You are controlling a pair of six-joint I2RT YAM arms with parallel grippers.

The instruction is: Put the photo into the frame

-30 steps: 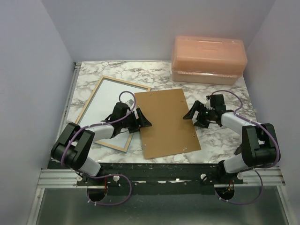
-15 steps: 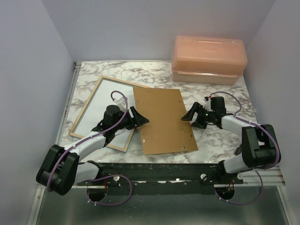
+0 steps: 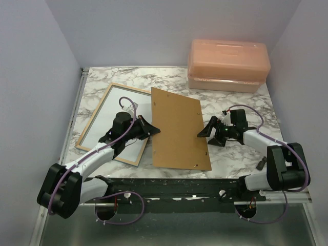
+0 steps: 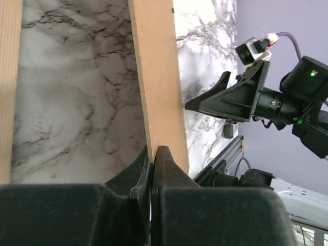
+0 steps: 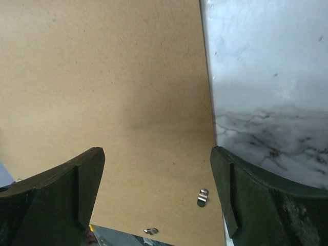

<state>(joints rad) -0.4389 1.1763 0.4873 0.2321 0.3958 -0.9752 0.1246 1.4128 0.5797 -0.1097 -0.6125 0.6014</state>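
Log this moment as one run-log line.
left gripper: shut on backing board, left edge; right gripper: open over its right edge; frame: flat, wood side up; photo: not in view

I'm looking down on a white marble-patterned table (image 3: 174,77) veined in grey, boxed in by plain pale lavender walls: the back wall (image 3: 154,31) across the top of the frame, the left wall (image 3: 31,92) and the right wall (image 3: 307,61) slanting in at either side. A slim metal strip (image 3: 75,102) runs along the table's left edge, a ribbed aluminium rail (image 3: 302,196) crosses its near edge low in the frame, and beneath that sits a dull grey panel (image 3: 174,230). Light's soft and even here, with only faint shadows on the marble.
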